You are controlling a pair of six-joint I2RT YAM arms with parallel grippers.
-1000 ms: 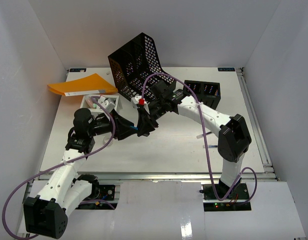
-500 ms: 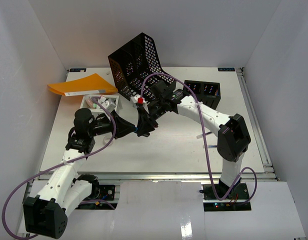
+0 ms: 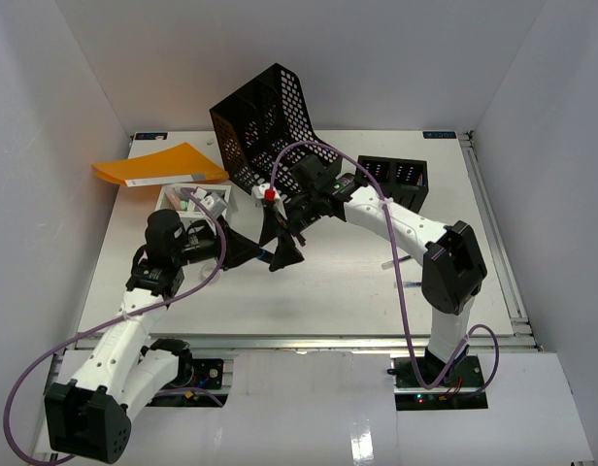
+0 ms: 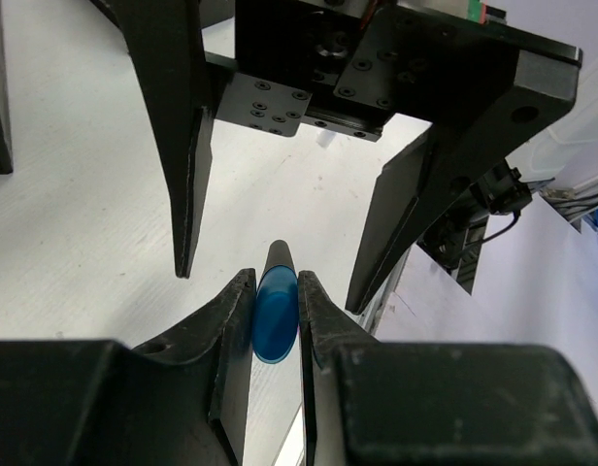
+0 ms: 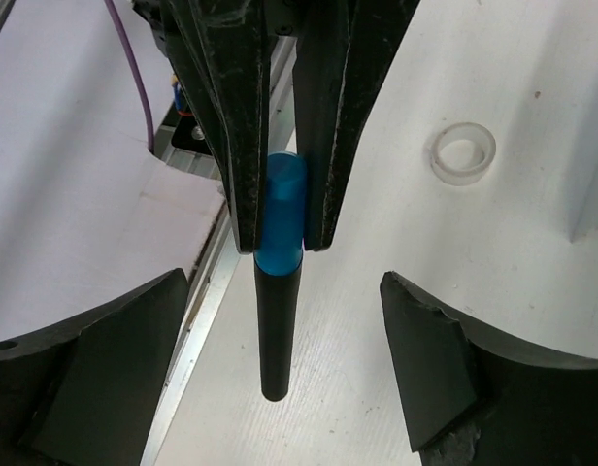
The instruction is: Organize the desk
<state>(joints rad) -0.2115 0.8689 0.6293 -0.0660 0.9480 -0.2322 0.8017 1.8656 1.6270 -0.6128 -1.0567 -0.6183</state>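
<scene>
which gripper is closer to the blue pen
Left gripper: its fingers clamp the pen at its blue end; the right gripper, fingers open, flanks the black tip, not touching.

- The pen [image 5: 277, 291] in the jaws of the black left gripper [image 4: 276, 283] is blue at its thick end, with a black barrel.
- The desk [image 3: 348, 282] is plain white.
- The basket [image 3: 270, 116] is black and dotted with holes.
- The folder [image 3: 158, 165] is orange.

A black mesh basket [image 3: 265, 121] stands tilted at the back, with an orange folder [image 3: 163, 163] to its left. Just nearer is a white tray [image 3: 166, 197] of small bits (too small to name). A black compartment box [image 3: 401, 175] sits to the right. There is also a blue-and-black pen [image 5: 280, 282] and a clear ring [image 5: 464, 152].
</scene>
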